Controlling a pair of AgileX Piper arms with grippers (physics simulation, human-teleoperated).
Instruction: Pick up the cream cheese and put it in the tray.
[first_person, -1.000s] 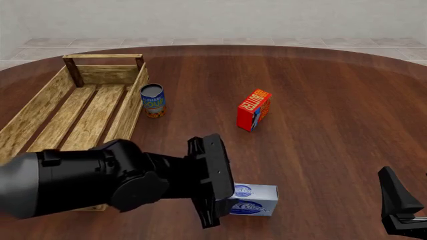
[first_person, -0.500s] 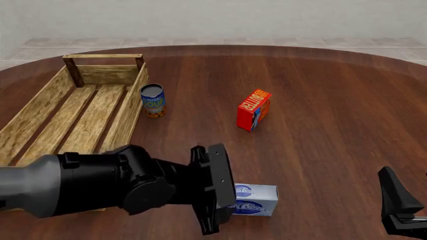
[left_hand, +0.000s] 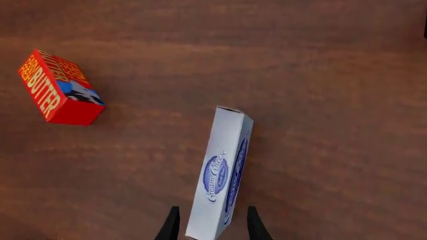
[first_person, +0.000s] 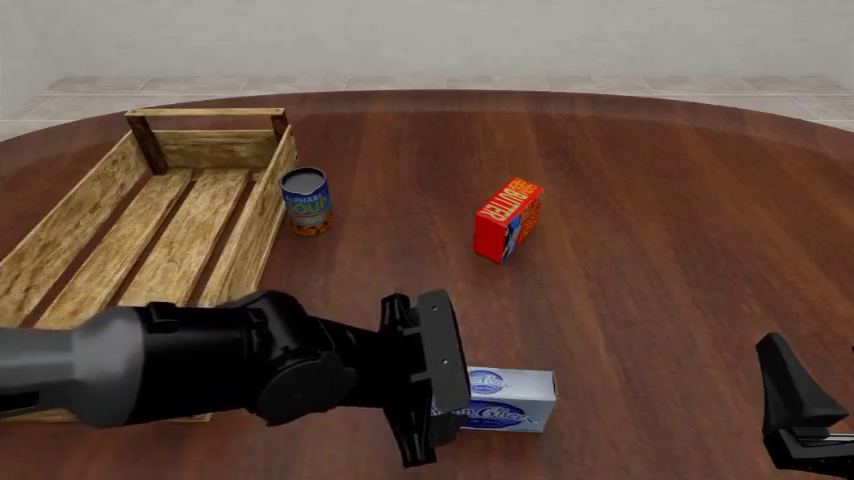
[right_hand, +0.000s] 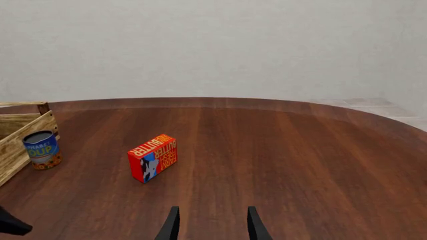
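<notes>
Left gripper (left_hand: 211, 230) is open, fingers straddling the near end of the cream cheese (left_hand: 221, 181), whose long axis runs straight away from it.

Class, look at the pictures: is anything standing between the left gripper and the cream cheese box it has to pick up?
Nothing visible. In the left wrist view the left gripper has its fingers either side of the near end of the cream cheese; the butter box stands well off to one side.

table (first_person: 641, 180): round, dark wood | wall (right_hand: 213, 45): plain pale | floor (first_person: 400, 84): beige tiles
</notes>
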